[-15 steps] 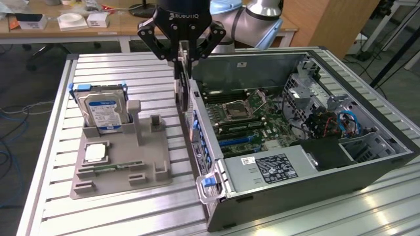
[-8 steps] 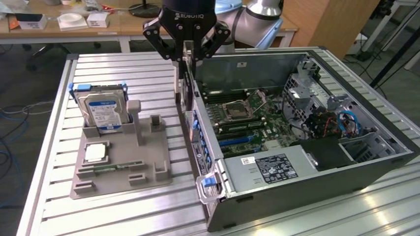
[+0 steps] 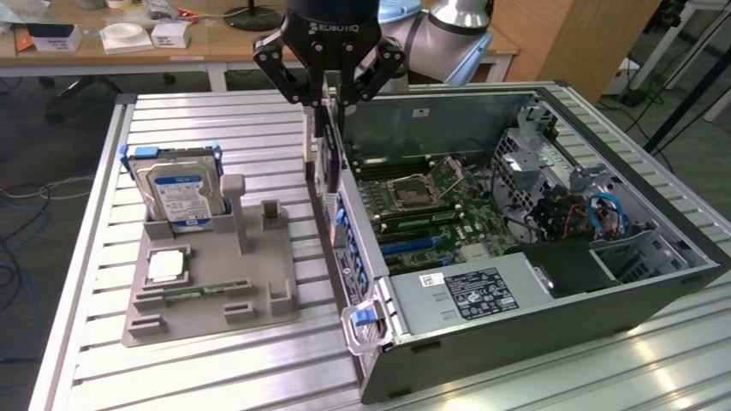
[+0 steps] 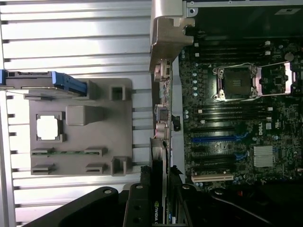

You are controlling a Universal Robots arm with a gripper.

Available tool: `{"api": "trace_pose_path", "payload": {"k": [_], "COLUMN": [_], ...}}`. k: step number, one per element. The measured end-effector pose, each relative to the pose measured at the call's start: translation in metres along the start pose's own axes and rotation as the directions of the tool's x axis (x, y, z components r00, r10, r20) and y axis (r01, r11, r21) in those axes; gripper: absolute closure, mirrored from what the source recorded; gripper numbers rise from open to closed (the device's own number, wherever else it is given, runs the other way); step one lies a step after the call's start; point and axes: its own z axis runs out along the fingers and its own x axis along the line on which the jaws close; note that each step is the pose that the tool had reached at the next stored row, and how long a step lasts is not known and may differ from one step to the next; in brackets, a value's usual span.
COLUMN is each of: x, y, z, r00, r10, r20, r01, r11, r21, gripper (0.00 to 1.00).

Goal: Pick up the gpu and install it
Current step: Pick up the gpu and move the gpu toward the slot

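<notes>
The gpu [image 3: 329, 141] hangs edge-on and upright from my gripper [image 3: 329, 90], which is shut on its upper edge. It hovers above the back panel of the open computer case [image 3: 639, 291], just over the rear I/O edge. In the wrist view the gpu [image 4: 160, 170] is a thin dark card running out from between my fingers [image 4: 141, 203], in line with the case's back panel and beside the motherboard [image 4: 236, 118]. The blue expansion slots [image 4: 213, 138] lie a little further into the case.
A grey fixture tray [image 3: 269, 321] on the slatted metal table [image 3: 205, 116] holds a hard drive [image 3: 177, 193], a CPU [image 3: 168, 267] and a RAM stick [image 3: 188, 293]. Inside the case are a power supply [image 3: 474, 291] and drive cages with cables [image 3: 571, 205].
</notes>
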Motion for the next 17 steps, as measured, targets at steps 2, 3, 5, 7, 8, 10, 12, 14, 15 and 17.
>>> {"api": "trace_pose_path", "payload": {"k": [2,3,5,7,8,10,12,14,15,17], "x": [-0.0012,-0.0014,-0.0018,-0.0019,-0.0020,-0.0020,-0.0021,-0.0025,-0.0029,-0.0041], "y": [0.0001,0.0001,0.0001,0.0001,0.0001,0.0001,0.0001,0.0002,0.0002,0.0003], "z": [0.0002,0.0002,0.0002,0.0002,0.0002,0.0002,0.0002,0.0002,0.0002,0.0002], "r00": [1.0000,1.0000,1.0000,1.0000,1.0000,1.0000,1.0000,1.0000,1.0000,1.0000], "r10": [0.000,0.000,0.000,0.000,0.000,0.000,0.000,0.000,0.000,0.000], "r20": [0.0000,0.0000,0.0001,0.0000,0.0000,0.0000,0.0000,0.0000,0.0000,0.0000], "r01": [0.000,0.000,0.000,0.000,0.000,0.000,0.000,0.000,0.000,0.000], "r11": [1.0000,1.0000,1.0000,1.0000,1.0000,1.0000,1.0000,1.0000,1.0000,1.0000], "r21": [0.0000,0.0000,0.0000,0.0000,0.0000,0.0000,0.0000,0.0000,0.0000,0.0000], "gripper": [0.74,0.74,0.74,0.74,0.74,0.74,0.74,0.74,0.74,0.74]}}
